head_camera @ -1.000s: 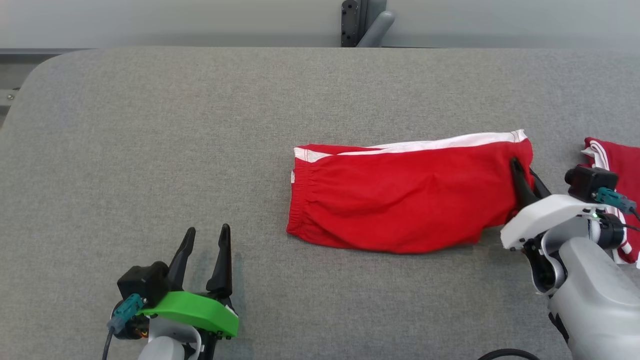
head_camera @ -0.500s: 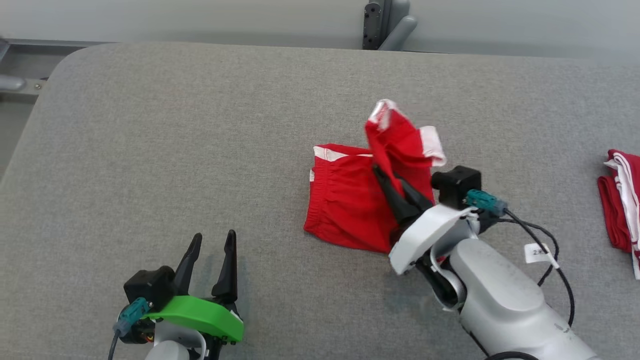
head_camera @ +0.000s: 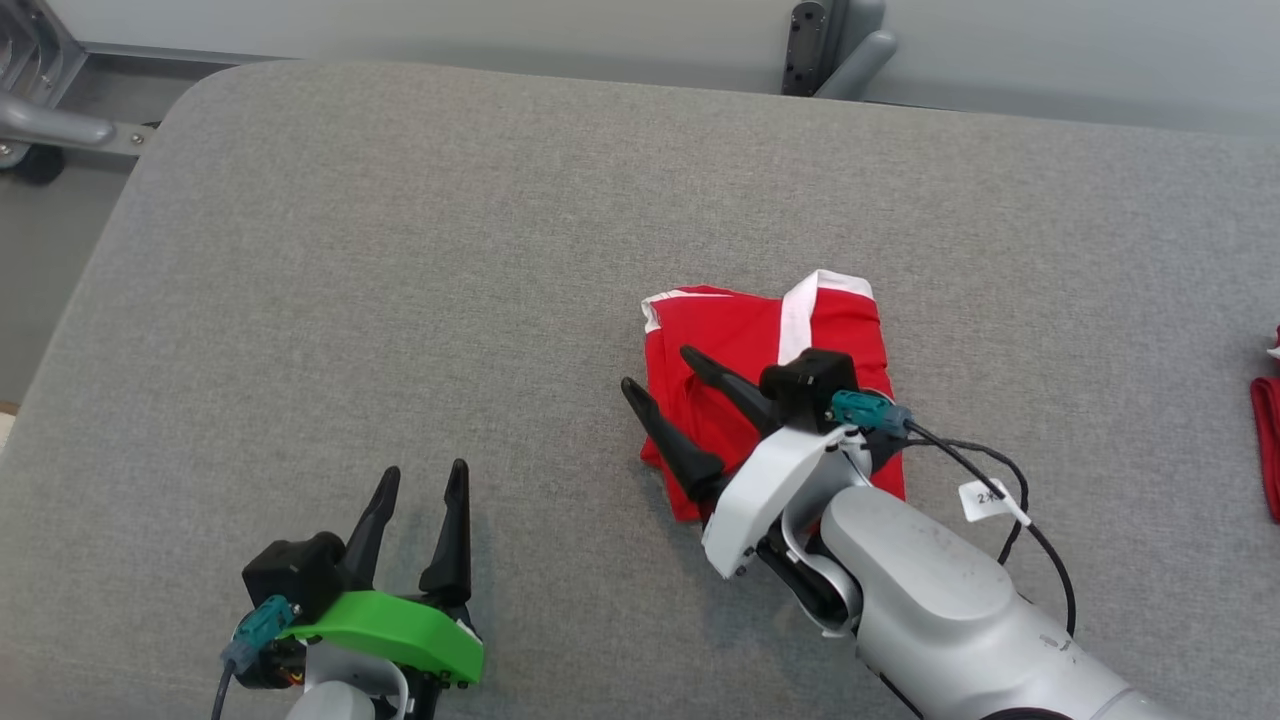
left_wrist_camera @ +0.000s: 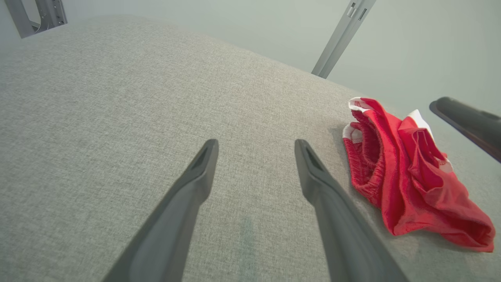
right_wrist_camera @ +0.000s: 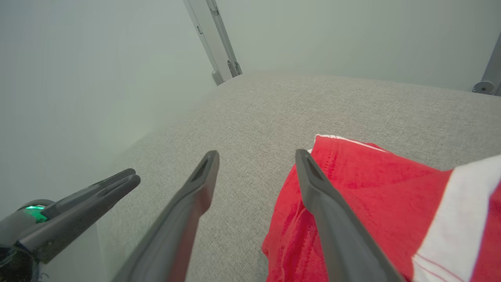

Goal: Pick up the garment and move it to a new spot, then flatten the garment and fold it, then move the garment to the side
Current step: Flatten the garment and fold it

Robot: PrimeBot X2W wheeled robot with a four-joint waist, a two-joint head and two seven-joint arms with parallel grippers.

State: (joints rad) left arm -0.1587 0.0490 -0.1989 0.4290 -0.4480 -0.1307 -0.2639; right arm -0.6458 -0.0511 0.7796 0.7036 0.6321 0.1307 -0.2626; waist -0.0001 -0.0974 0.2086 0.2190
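The right gripper (head_camera: 658, 369) is hovering wide open (holding nothing) over the folded white-trimmed red cloth shorts (head_camera: 740, 335). A low retreat is risking a finger snagging and unfolding them.

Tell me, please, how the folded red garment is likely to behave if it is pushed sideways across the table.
The red garment is probably floppy: its layers sag and wrinkle. Pushed from one edge, it would likely bunch or unfold rather than slide whole on the rough-looking table.
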